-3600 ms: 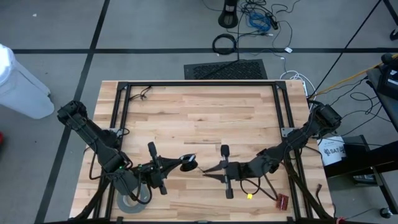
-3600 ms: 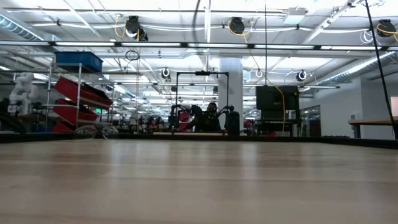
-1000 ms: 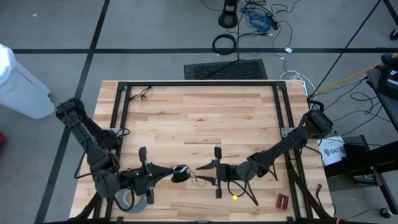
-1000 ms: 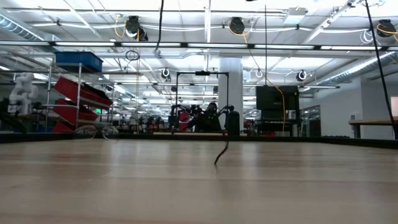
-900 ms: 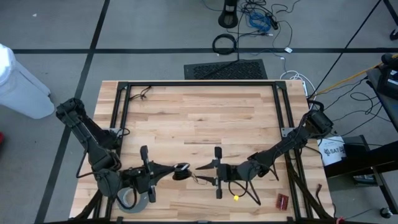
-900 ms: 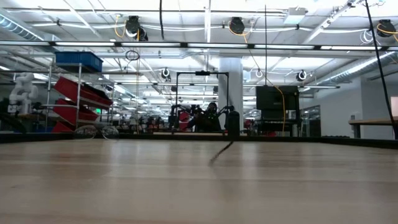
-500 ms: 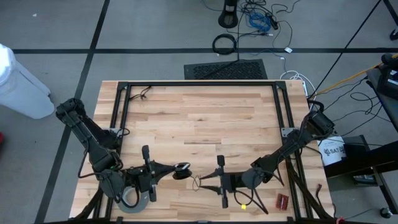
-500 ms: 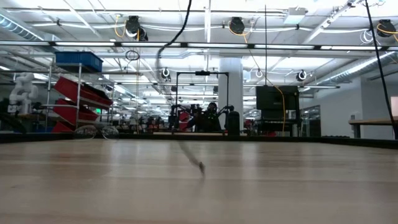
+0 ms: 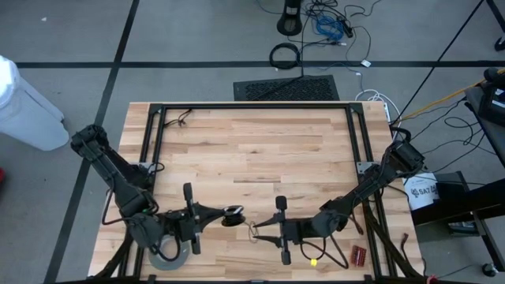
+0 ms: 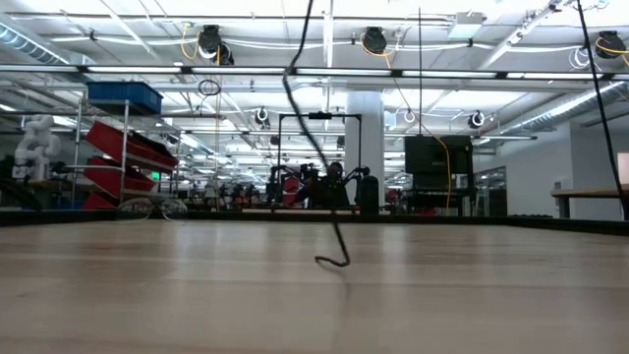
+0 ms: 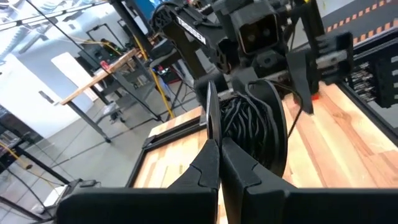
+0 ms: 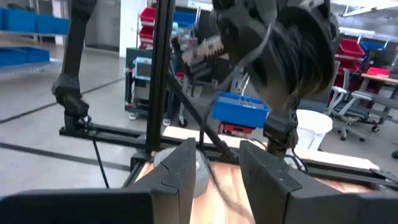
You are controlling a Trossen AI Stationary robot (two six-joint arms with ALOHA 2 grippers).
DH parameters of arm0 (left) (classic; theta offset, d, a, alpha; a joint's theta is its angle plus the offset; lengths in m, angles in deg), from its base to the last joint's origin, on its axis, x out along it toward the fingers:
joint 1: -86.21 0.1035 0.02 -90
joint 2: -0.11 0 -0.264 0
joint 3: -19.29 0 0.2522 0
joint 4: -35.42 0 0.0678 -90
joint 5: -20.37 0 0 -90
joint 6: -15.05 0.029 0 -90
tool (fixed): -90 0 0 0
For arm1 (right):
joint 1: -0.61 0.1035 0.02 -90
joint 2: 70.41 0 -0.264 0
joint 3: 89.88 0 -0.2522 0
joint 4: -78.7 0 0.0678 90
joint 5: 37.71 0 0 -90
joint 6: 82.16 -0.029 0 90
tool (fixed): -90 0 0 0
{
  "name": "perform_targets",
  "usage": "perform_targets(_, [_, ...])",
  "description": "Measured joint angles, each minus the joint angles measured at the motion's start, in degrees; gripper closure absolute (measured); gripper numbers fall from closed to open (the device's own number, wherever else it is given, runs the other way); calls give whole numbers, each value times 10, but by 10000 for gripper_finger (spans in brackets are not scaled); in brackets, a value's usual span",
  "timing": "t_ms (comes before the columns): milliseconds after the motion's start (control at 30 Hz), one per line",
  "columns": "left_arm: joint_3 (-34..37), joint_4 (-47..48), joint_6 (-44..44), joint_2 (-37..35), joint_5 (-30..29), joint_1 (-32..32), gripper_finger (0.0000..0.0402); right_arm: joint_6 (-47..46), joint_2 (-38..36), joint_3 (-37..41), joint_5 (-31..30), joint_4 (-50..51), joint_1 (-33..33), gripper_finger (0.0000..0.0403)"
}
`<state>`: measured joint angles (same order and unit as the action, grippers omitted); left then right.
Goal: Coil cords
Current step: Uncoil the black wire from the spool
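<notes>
A: So where's the cord (image 9: 251, 229)?

B: Near the surface (image 9: 252, 150) front edge, wound on the disc (image 9: 231, 214) clamped in the left pincer (image 9: 223, 214). Right pincer (image 9: 254, 233) sits narrowly parted around the wire.

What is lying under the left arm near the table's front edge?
A grey tape roll lies flat on the table beneath the left arm. Only part of its ring shows; the rest is covered by the arm, so whether anything sits inside the ring cannot be seen.

Wooden desk (image 9: 260, 150), black frame around it. On it: grey tape roll (image 9: 167, 253), yellow piece (image 9: 313, 261), small red item (image 9: 359, 255).
</notes>
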<state>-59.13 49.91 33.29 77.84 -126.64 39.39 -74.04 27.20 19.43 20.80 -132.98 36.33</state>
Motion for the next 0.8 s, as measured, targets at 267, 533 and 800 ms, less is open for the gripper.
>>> perform_targets(267, [0,1,0,9,9,14,401,11,0,0,3,-20,0,291])
perform_targets(533, [0,13,-12,9,20,19,401,24,0,0,3,-38,0,362])
perform_targets(800, [0,19,-14,9,20,19,401,26,0,0,0,-65,0,400])
